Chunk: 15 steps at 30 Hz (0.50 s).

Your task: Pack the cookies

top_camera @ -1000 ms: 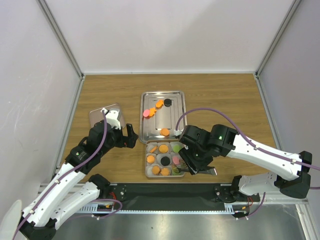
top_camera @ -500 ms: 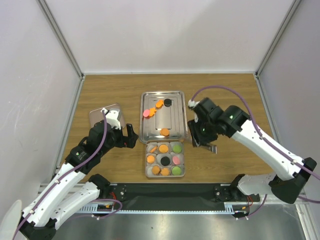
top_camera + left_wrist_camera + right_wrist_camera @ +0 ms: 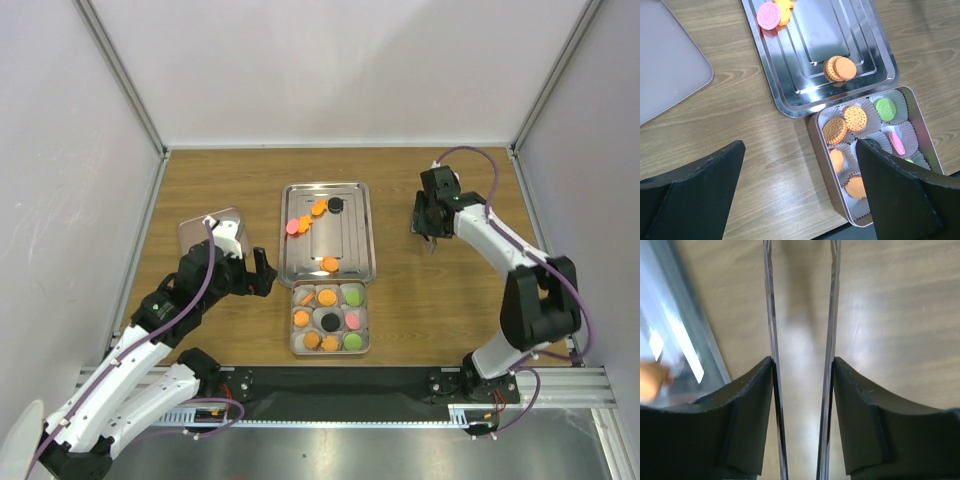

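Loose cookies lie on the steel tray [image 3: 345, 240]: a pink one [image 3: 292, 226], orange ones [image 3: 318, 208], a black one [image 3: 336, 204] and an orange one [image 3: 329, 264] near its front edge. The box [image 3: 291, 320] in front of the tray holds several cookies [image 3: 845, 125] in paper cups. My left gripper [image 3: 262, 272] hangs open over bare wood just left of the box, its fingers [image 3: 700, 185] wide apart. My right gripper [image 3: 428, 222], to the right of the tray, is shut on metal tongs [image 3: 771, 315]; the blades stand apart with nothing between them.
A grey lid [image 3: 210, 228] lies flat at the left, beyond my left arm. White walls close the table on three sides. The tray's right rim [image 3: 695, 330] shows at the left of the right wrist view.
My right arm has swung from over the box down and away to the right of the tray, carrying the tongs. The left arm has not moved.
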Each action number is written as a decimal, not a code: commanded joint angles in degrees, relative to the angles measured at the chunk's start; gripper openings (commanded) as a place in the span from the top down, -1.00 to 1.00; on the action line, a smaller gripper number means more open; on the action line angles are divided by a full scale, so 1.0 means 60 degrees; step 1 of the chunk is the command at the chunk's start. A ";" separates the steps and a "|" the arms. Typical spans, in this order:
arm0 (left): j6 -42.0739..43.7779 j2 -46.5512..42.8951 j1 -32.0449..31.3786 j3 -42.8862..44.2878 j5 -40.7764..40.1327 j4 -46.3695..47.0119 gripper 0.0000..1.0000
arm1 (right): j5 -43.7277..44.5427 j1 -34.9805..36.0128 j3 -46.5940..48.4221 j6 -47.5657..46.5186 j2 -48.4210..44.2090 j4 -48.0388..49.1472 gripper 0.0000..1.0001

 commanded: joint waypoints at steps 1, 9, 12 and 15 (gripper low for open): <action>0.0080 -0.0052 0.0024 0.0112 -0.0037 0.0271 -0.99 | 0.0620 -0.0538 -0.0273 0.0290 0.0624 0.2624 -0.10; 0.0036 0.0050 0.0038 0.0112 -0.0169 0.0242 -0.99 | 0.0461 -0.0774 -0.0229 0.0393 0.2573 0.3491 -0.27; 0.0065 0.0152 0.0024 0.0112 -0.0096 0.0271 -1.00 | 0.0298 -0.0745 -0.0390 0.0495 0.2779 0.3608 -0.39; 0.0065 0.0240 0.0024 0.0112 -0.0154 0.0257 -1.00 | 0.0341 -0.0730 -0.0420 0.0539 0.2910 0.3507 -0.55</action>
